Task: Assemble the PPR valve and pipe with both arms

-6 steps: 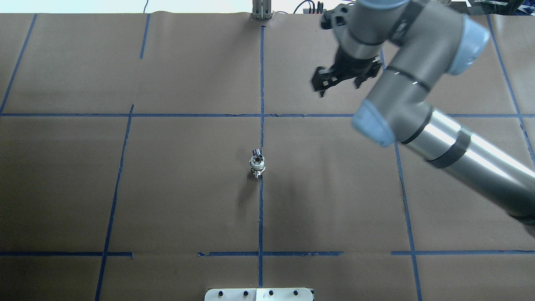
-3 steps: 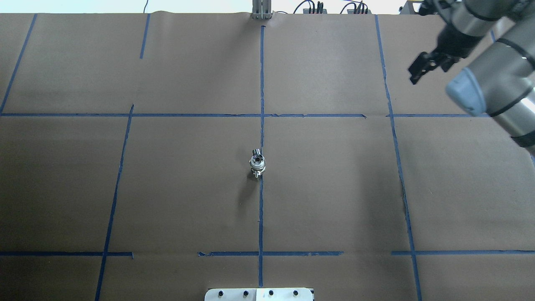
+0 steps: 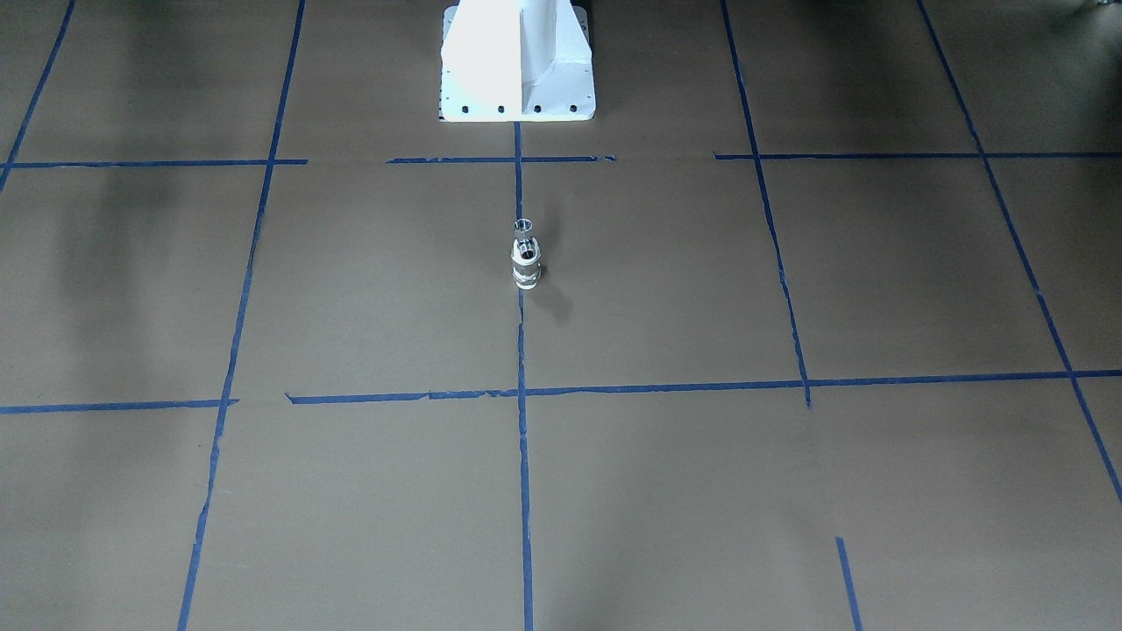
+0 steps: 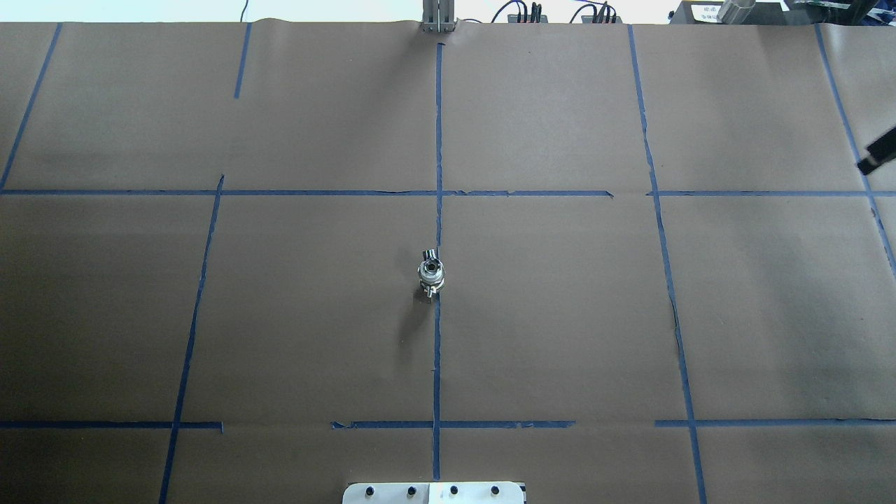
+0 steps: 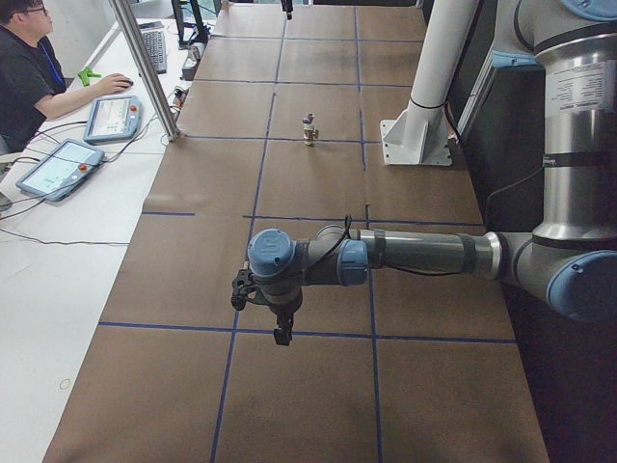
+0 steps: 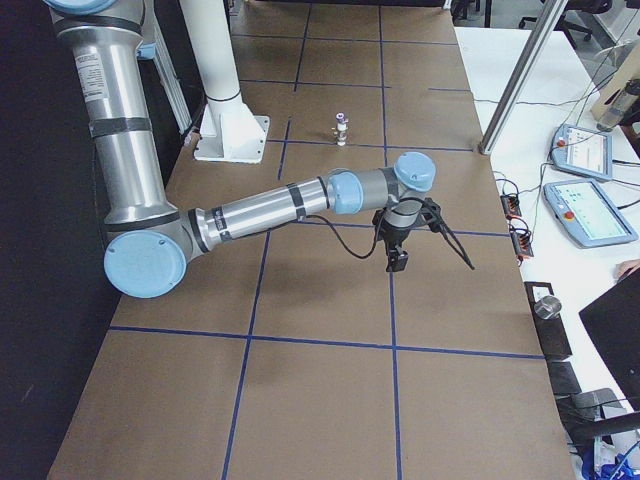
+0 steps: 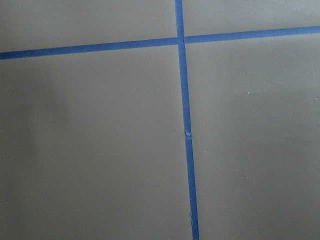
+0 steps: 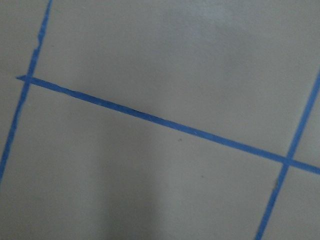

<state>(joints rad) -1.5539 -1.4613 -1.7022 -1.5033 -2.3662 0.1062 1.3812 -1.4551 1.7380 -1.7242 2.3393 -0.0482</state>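
Observation:
A small metal and white valve-and-pipe piece [image 4: 431, 273] stands upright on the centre blue tape line, with no gripper near it; it also shows in the front view [image 3: 525, 261]. My left gripper [image 5: 262, 313] hangs over the brown paper at the table's left end, far from the piece. My right gripper [image 6: 408, 245] hangs over the table's right end; only a black fingertip [image 4: 878, 154] shows at the overhead view's right edge. I cannot tell if either gripper is open or shut. Both wrist views show only paper and tape.
The white pedestal base [image 3: 517, 61] stands behind the piece. Brown paper with blue tape lines [image 4: 437, 140] covers the table. An operator [image 5: 29, 68] sits at a side desk with tablets [image 5: 60, 166]. An aluminium post [image 5: 145, 68] stands at the far edge.
The right arm has swung out to the right, leaving the overhead view except for one fingertip at the edge. The valve piece has not moved.

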